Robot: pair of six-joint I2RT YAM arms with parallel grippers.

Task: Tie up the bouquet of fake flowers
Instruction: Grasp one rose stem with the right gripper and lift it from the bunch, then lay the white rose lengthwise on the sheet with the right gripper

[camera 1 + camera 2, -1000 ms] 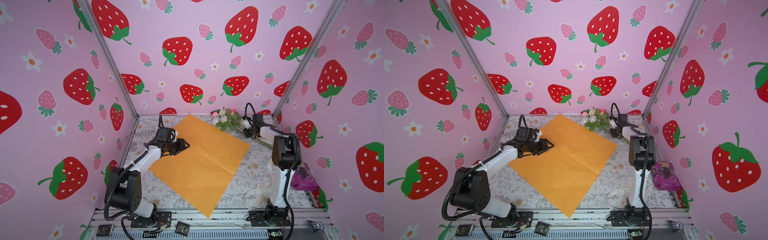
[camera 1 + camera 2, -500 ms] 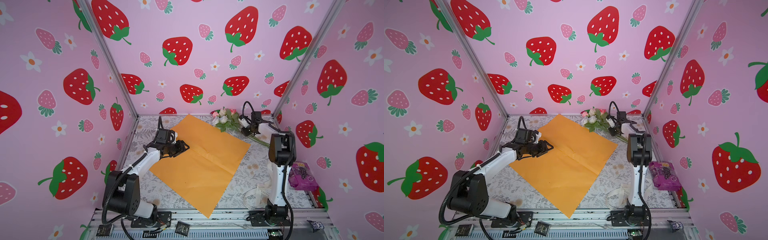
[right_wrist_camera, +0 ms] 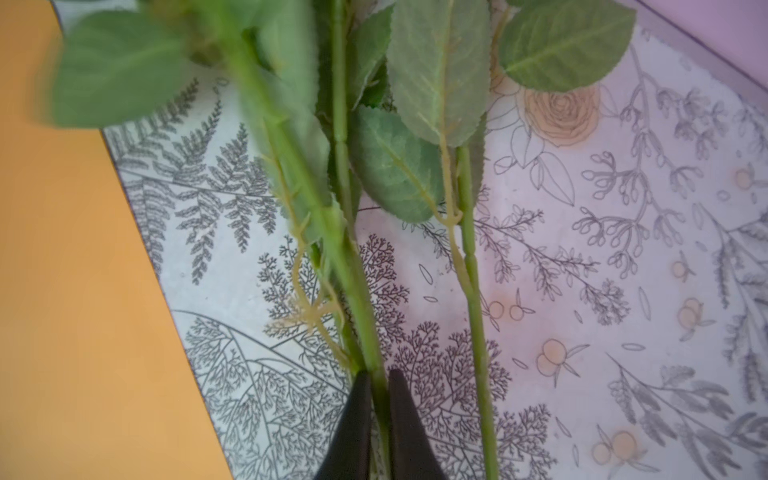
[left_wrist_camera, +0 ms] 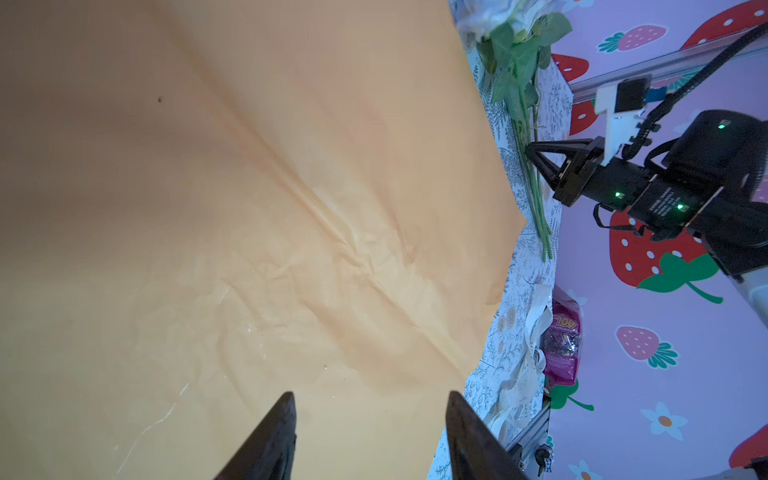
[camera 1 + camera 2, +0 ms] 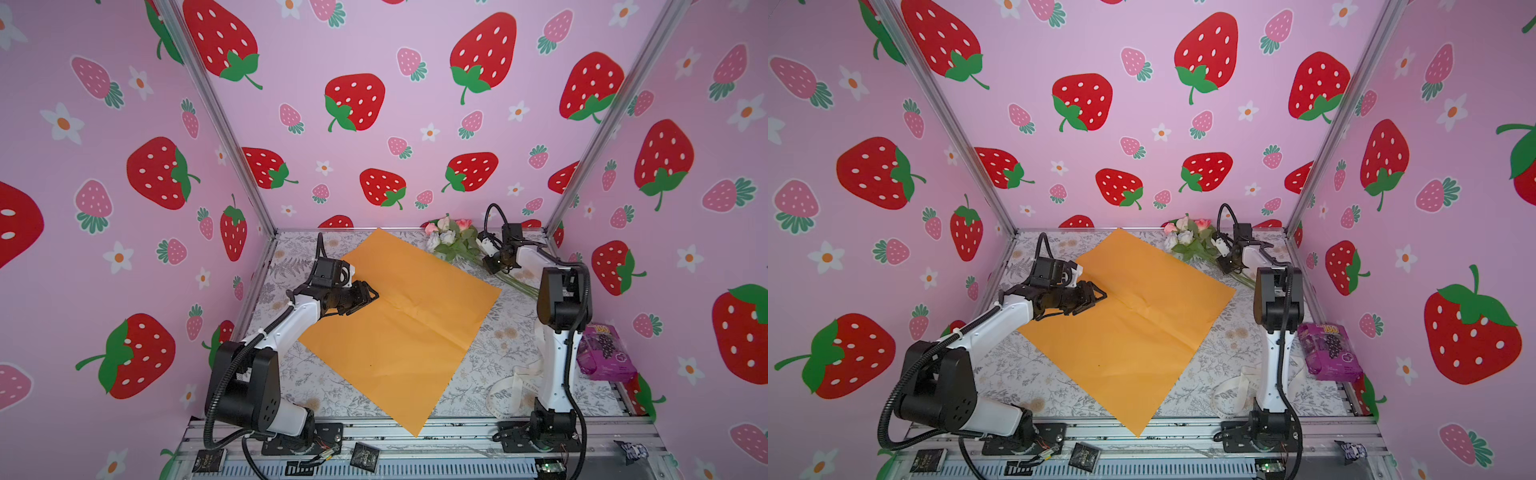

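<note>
— Where was the bouquet [image 5: 451,241]?
— At the back right of the table [image 5: 498,345], just off the far edge of the orange paper [image 5: 399,324]. Blooms lay toward the back wall [image 5: 374,145], and stems trailed to the front right
— And the right gripper [image 3: 379,378]?
— Its fingers were pinched tight on one green stem, below the leaves. Another stem lay loose beside it
— The left gripper [image 4: 370,401]?
— It hung over the paper's left side, fingers apart with nothing between them
— Anything else?
— A cream ribbon [image 5: 511,386] lay curled by the base of the right arm [image 5: 557,365]. A purple packet [image 5: 604,353] sat at the table's right edge
</note>
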